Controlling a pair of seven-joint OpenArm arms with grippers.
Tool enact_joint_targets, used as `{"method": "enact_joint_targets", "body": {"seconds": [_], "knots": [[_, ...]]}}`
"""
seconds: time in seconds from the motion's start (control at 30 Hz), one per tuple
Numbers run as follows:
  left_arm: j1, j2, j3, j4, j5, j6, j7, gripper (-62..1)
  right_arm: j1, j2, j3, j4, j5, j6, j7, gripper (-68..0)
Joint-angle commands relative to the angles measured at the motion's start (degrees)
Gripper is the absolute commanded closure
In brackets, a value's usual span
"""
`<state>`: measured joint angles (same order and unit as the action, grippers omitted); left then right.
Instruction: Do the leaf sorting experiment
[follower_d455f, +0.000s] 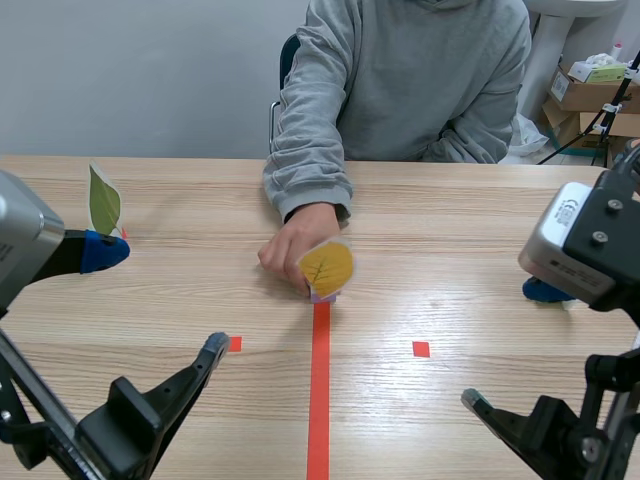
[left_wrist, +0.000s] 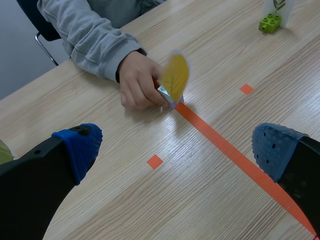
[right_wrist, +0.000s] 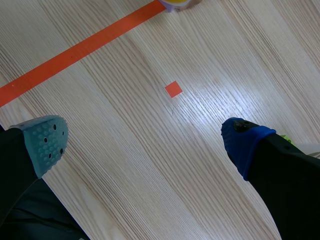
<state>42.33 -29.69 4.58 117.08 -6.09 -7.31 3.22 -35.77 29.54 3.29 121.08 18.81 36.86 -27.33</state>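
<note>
A person's hand (follower_d455f: 290, 245) holds a yellow leaf card (follower_d455f: 327, 268) upright at the far end of the orange tape line; the card (left_wrist: 175, 76) stands well ahead of my left gripper. A green leaf card (follower_d455f: 104, 200) stands at the far left, its base hidden behind a left fingertip (follower_d455f: 105, 250). Another leaf card rests on a green brick (left_wrist: 270, 22) far off to the right. My left gripper (follower_d455f: 160, 298) (left_wrist: 177, 150) is open over bare table. My right gripper (follower_d455f: 510, 347) (right_wrist: 145, 142) is also open and holds nothing.
The orange tape line (follower_d455f: 319, 390) runs down the table's middle, with a small red square (follower_d455f: 421, 349) on each side. The person in a grey sweatshirt (follower_d455f: 400, 80) sits across the table. Cardboard boxes (follower_d455f: 590, 95) stand on the floor at the back right.
</note>
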Motion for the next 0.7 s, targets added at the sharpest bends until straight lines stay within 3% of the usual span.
{"method": "enact_joint_targets", "body": {"seconds": [0.0,0.67], "knots": [[-0.2,0.1,-0.1,0.0,-0.3,0.1,-0.6,-62.3,0.5,0.4,0.7,-0.1,0.2,-0.2,0.5,-64.0],[-0.3,0.3,-0.1,0.0,-0.4,0.1,1.3,-62.3,0.5,0.4,0.7,-0.1,0.2,-0.2,1.1,-64.0]]}}
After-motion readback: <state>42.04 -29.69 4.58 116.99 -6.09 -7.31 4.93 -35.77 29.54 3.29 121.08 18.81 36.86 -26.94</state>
